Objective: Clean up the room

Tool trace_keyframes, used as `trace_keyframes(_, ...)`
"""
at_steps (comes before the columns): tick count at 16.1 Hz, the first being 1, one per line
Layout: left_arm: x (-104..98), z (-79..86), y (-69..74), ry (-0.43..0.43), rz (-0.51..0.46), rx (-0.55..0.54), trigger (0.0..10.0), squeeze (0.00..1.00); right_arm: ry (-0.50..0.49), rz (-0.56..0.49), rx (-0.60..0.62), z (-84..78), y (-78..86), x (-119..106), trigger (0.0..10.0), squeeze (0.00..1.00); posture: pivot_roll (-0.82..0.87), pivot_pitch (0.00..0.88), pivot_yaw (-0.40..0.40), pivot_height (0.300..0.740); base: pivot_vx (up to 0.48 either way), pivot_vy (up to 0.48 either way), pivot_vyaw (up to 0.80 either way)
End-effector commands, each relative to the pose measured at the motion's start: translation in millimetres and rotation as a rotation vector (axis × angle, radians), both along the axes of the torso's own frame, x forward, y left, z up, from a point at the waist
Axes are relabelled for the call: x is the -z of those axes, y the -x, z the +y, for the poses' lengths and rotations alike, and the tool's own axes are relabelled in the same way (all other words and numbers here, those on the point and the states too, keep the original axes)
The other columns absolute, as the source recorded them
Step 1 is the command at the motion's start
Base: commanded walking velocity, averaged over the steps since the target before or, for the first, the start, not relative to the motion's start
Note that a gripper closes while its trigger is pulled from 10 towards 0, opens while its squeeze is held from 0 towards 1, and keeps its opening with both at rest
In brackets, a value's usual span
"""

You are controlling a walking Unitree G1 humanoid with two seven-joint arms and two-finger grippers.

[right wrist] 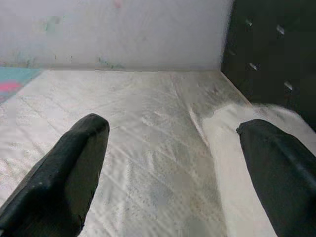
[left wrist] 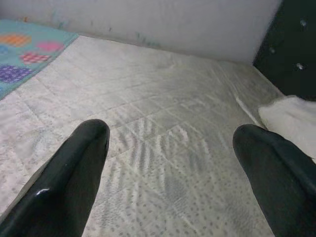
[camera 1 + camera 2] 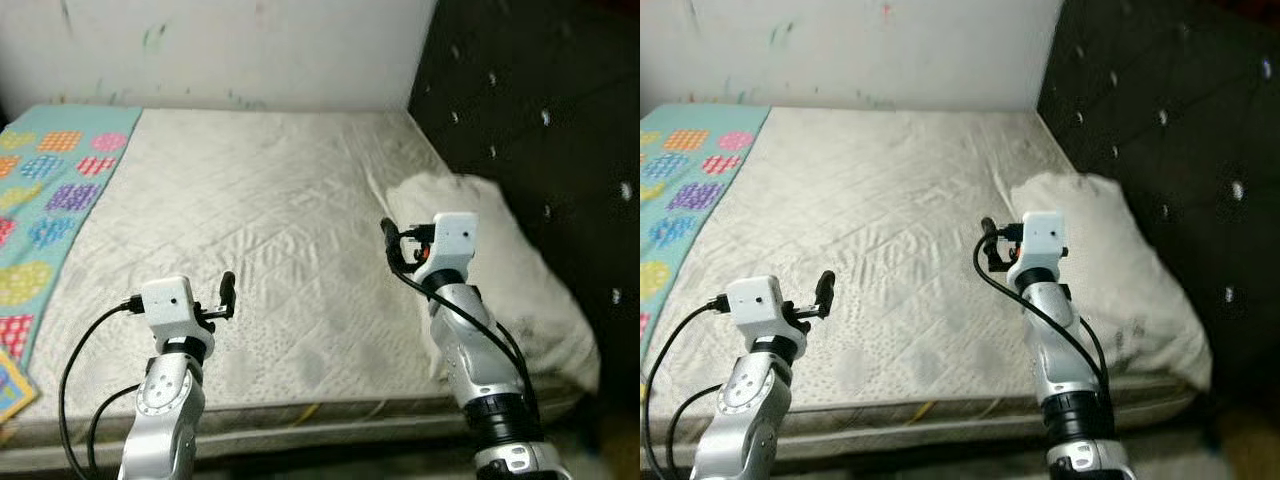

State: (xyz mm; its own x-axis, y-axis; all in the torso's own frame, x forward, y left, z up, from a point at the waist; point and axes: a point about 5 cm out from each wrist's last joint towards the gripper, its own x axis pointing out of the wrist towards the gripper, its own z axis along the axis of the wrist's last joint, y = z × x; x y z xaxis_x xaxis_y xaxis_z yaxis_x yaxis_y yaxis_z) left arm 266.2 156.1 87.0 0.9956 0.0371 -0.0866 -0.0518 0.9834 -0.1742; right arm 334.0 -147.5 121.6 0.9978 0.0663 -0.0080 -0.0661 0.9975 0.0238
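While both grippers, left (image 3: 228,292) and right (image 3: 388,240), hover w/ jaws wide (holding nothing) over the mattress (image 3: 280,200), the pillow (image 3: 500,260) beside its headboard edge could snag the right arm; 1 risk.

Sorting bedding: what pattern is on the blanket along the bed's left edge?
Teal blanket with multicoloured checked hearts; left eye view.

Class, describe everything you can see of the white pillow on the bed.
The pillow is white, soft and rumpled, its cover looking like plain cloth with faint grey marks. It lies flat on the quilted bed cover, along the dark tufted headboard on the robot's right, reaching to the mattress's near edge. The right arm is raised in front of it, the right gripper open just left of it, not gripping it.
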Motion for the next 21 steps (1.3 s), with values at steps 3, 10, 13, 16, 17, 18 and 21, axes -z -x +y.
trace_keyframes(3, 0.4, -0.1, 0.4, -0.006, 0.003, 0.001, 10.0, 0.00, -0.013, 0.022, 0.002, -0.8, 0.9, 3.0, 10.0, 0.00, -0.06, 0.000, -0.043, 0.740, 0.000, 0.480, 0.00)
trace_keyframes(10, 0.9, -1.8, 0.6, 0.003, 0.001, 0.008, 10.0, 0.00, 0.019, 0.034, -0.018, -0.2, 3.9, 6.7, 10.0, 0.00, -0.07, 0.000, -0.047, 0.740, 0.000, 0.480, 0.09)
trace_keyframes(13, 0.9, -1.8, 0.4, 0.003, 0.001, 0.007, 10.0, 0.00, 0.021, 0.035, -0.017, -0.5, 4.3, 7.0, 10.0, 0.00, -0.07, 0.000, -0.046, 0.740, 0.000, 0.480, 0.80)
trace_keyframes(16, 1.0, -1.6, 0.5, 0.001, 0.003, 0.005, 10.0, 0.00, 0.017, 0.042, -0.014, -1.3, 4.9, 8.8, 10.0, 0.00, -0.07, 0.000, -0.045, 0.740, 0.000, 0.480, 0.18)
trace_keyframes(17, 1.1, -1.3, 0.2, 0.001, 0.003, 0.006, 10.0, 0.00, 0.016, 0.044, -0.014, -1.3, 5.1, 9.5, 10.0, 0.00, -0.07, 0.000, -0.042, 0.740, 0.000, 0.480, 0.00)
trace_keyframes(18, 1.2, -1.0, 0.0, -0.001, 0.004, 0.007, 10.0, 0.00, 0.017, 0.046, -0.014, -1.0, 5.1, 10.0, 10.0, 0.00, -0.07, 0.000, -0.042, 0.740, 0.000, 0.480, 0.00)
trace_keyframes(21, -0.9, -0.7, -0.8, -0.016, -0.014, 0.013, 10.0, 0.00, 0.020, 0.053, -0.013, -0.9, 5.6, 11.8, 10.0, 0.00, -0.07, 0.000, -0.042, 0.740, 0.000, 0.405, 0.00)
